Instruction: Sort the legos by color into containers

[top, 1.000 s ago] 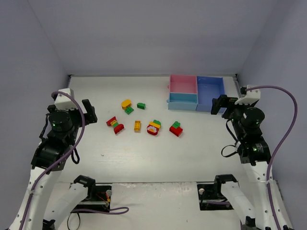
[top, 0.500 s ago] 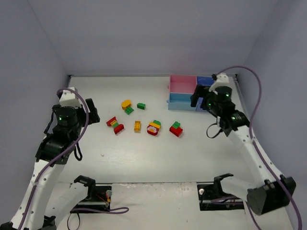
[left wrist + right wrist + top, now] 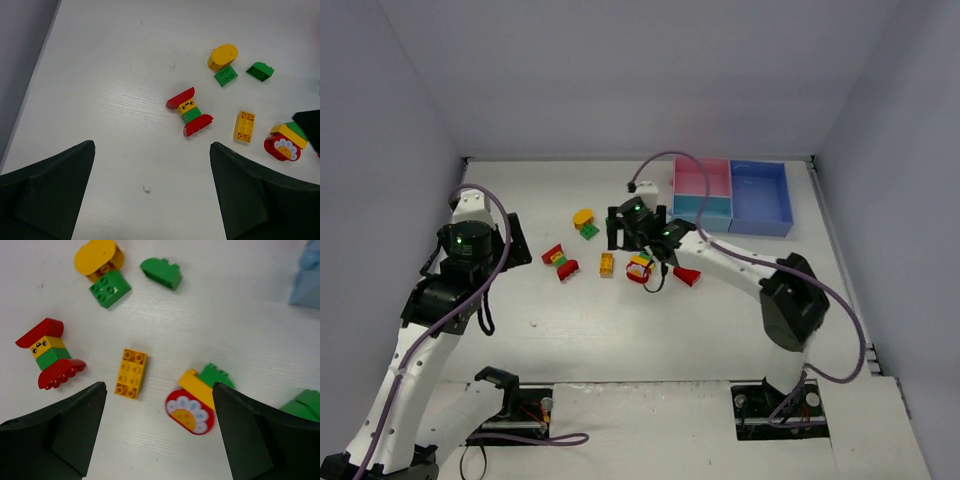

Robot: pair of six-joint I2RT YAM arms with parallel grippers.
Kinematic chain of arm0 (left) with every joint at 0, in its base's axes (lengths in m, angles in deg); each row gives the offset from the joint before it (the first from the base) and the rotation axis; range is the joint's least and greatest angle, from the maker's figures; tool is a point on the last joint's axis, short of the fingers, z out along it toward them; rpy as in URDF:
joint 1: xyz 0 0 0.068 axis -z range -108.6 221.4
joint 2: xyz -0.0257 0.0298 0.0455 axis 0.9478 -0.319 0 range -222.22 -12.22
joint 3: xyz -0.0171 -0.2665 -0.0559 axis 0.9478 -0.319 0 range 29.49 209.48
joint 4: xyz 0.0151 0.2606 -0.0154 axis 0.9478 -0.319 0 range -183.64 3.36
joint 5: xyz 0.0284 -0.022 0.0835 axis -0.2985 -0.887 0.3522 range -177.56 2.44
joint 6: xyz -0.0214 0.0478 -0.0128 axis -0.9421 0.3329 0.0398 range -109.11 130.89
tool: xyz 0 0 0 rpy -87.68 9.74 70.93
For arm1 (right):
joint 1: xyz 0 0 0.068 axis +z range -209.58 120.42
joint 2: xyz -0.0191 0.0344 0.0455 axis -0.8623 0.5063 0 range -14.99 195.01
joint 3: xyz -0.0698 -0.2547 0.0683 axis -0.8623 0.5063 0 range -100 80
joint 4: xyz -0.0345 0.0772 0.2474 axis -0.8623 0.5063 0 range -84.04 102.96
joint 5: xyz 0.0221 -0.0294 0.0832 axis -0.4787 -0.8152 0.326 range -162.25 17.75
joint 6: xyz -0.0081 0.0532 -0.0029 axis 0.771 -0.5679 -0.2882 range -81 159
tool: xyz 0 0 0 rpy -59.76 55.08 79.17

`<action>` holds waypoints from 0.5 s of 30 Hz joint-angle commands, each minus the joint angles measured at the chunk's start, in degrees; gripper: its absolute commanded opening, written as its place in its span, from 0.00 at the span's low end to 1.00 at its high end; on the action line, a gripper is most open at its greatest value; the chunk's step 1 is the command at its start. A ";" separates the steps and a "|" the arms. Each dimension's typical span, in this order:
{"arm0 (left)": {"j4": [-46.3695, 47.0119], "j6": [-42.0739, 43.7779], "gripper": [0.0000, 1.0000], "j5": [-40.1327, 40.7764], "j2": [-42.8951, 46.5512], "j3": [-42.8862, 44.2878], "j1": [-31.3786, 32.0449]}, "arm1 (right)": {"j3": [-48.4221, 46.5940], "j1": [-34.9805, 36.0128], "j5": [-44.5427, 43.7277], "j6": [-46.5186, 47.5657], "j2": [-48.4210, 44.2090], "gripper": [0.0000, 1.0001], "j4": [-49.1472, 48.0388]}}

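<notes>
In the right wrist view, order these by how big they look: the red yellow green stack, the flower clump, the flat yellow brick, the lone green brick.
Largest: red-yellow-green stack and flower clump, too alike to rank.
Smaller: flat yellow brick and lone green brick, also near equal.

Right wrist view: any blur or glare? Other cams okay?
Right wrist: mild blur, worst toward the right edge, where the light blue tray and a green brick smear; yellow brick studs readable. Left wrist: sharp, no glare. Top external: even light, soft shadows.
</notes>
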 commanded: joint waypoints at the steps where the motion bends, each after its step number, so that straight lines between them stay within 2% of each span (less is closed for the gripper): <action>1: -1.43 -1.12 0.91 1.33 0.11 2.25 0.01 | -6.33 3.61 -6.48 -6.58 6.53 0.83 -1.72; 8: -3.80 -1.38 0.91 1.50 1.34 1.73 0.01 | -17.06 7.39 -9.03 -6.41 19.21 0.77 0.03; 13: -4.59 -1.30 0.91 1.77 1.96 0.94 0.01 | -19.80 7.66 -9.39 -8.09 24.84 0.73 1.79; 15: -4.42 -1.38 0.91 0.80 2.05 0.76 0.10 | -20.24 7.74 -9.30 -8.26 25.98 0.68 2.06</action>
